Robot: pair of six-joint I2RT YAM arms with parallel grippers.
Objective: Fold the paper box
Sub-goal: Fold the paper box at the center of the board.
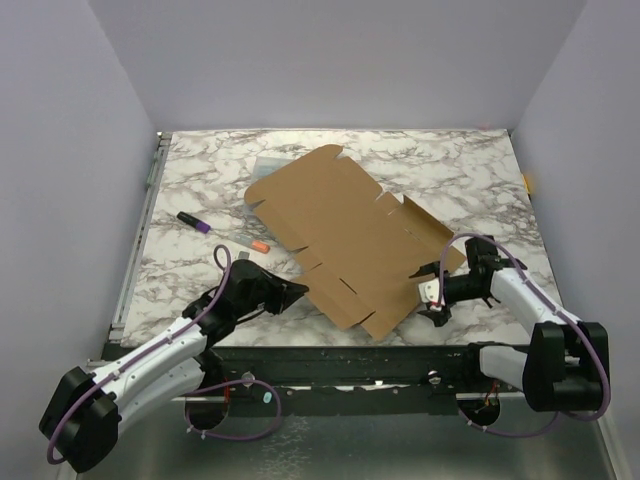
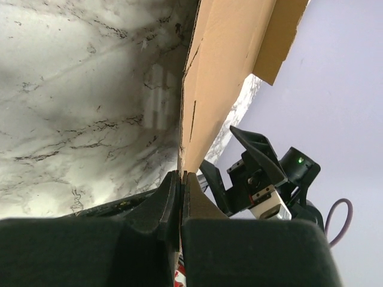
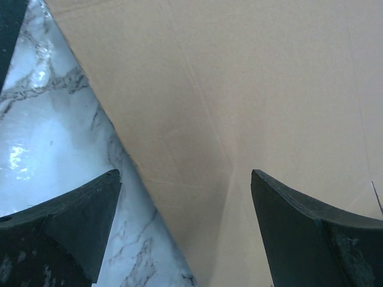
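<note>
The paper box (image 1: 345, 235) is a brown die-cut cardboard sheet, lying mostly flat and unfolded in the middle of the marble table. My left gripper (image 1: 298, 290) is shut on the sheet's near left edge. The left wrist view shows the cardboard (image 2: 221, 72) edge-on, pinched between the closed jaws of the left gripper (image 2: 181, 178). My right gripper (image 1: 430, 297) is open at the sheet's near right edge. In the right wrist view the cardboard (image 3: 251, 89) fills the space ahead of the spread fingers of the right gripper (image 3: 185, 200), with its edge running between them.
A purple marker (image 1: 194, 222) and an orange-tipped pen (image 1: 250, 244) lie on the table left of the sheet. A small clear plastic case (image 1: 270, 163) sits behind the sheet's far left corner. Grey walls enclose the table, and a metal rail (image 1: 140, 230) runs along its left side.
</note>
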